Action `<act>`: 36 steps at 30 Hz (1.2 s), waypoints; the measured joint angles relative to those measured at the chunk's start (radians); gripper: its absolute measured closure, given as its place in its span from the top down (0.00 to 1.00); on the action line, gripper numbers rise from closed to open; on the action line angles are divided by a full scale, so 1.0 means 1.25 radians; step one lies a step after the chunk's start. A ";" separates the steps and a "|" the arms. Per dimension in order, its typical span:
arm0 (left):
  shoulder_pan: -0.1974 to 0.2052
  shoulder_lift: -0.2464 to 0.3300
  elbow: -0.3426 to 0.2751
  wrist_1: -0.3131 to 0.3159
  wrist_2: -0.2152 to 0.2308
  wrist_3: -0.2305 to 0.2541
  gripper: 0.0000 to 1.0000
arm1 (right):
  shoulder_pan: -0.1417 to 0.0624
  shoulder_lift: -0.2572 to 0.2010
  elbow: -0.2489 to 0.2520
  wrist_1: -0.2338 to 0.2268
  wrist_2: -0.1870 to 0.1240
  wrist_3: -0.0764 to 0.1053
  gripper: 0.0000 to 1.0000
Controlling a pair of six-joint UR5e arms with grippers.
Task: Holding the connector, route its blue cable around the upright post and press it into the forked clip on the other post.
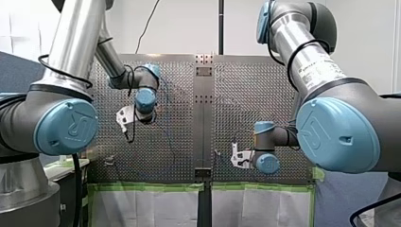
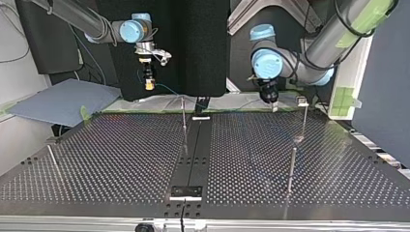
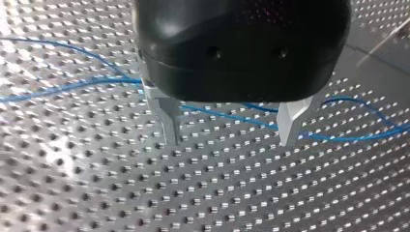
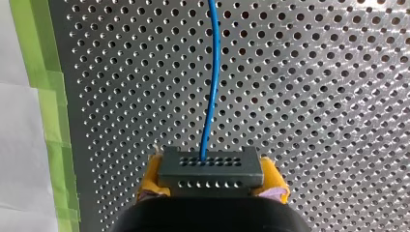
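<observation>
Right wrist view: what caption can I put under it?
My right hand grips the grey connector, its blue cable running off over the perforated table.

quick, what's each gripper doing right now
left gripper: open, holding nothing.
right gripper: shut on the connector, with the blue cable running out ahead of it.

Front, top views opposed across table [image 2: 121, 159]

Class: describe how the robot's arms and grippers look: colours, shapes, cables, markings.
The left arm and right arm are silver tubes with grey joints, round blue caps bearing a logo, and black cables. The left gripper has a glossy black rounded body and two tapered metal fingers. The right gripper has a black body and yellow pads.
</observation>
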 joint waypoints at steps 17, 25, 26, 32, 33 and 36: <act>-0.001 0.134 0.018 -0.134 -0.071 0.134 1.00 | -0.001 0.000 0.000 -0.002 -0.001 0.000 0.00; 0.000 0.188 0.040 -0.168 -0.063 0.164 1.00 | -0.001 0.000 0.000 -0.002 -0.001 0.000 0.00; 0.000 0.196 0.042 -0.169 -0.063 0.165 1.00 | -0.001 0.000 0.000 -0.002 -0.001 0.000 0.00; 0.002 0.237 0.071 -0.194 -0.052 0.164 1.00 | -0.002 0.000 0.000 -0.002 -0.001 0.000 0.00; 0.002 0.243 0.076 -0.200 -0.048 0.164 1.00 | -0.002 0.000 0.000 -0.002 -0.001 0.000 0.00; 0.003 0.262 0.095 -0.215 -0.031 0.156 1.00 | -0.003 0.000 0.000 -0.002 -0.001 0.000 0.00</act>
